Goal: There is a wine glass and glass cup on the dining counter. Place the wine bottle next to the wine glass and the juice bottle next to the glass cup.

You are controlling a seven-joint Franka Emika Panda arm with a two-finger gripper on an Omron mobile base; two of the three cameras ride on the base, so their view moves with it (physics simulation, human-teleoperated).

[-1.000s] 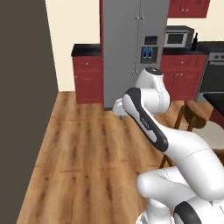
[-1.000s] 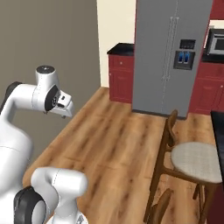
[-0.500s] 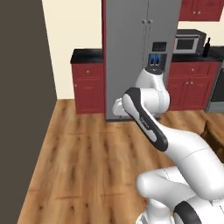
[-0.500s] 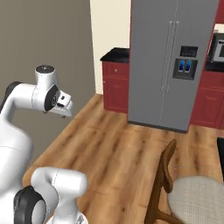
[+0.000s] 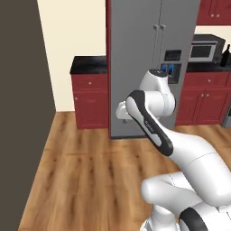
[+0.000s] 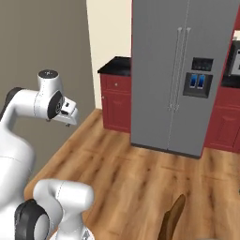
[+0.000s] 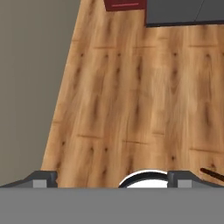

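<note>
Transit step, nothing picked yet: gripper [image 7: 111, 177] hangs over bare wood floor [image 7: 131, 87], jaws spread wide, empty. A dark bottle [image 5: 226, 49], prob. the wine bottle, stands on far wall counter by microwave [image 5: 205, 51]. Next: drive w/ base toward it, then reach.

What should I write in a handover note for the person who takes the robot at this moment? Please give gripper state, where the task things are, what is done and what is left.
Gripper: open and empty, held above the wooden floor.
Task things: a dark bottle stands on the far counter beside the microwave; it is too small to say if it is the wine bottle.
Surroundings: the base faces the grey fridge and the red cabinets; a chair back shows at the lower edge of the right base view.
Done: nothing has been picked up.
Left: fetch both bottles and set each beside its glass on the dining counter.
</note>
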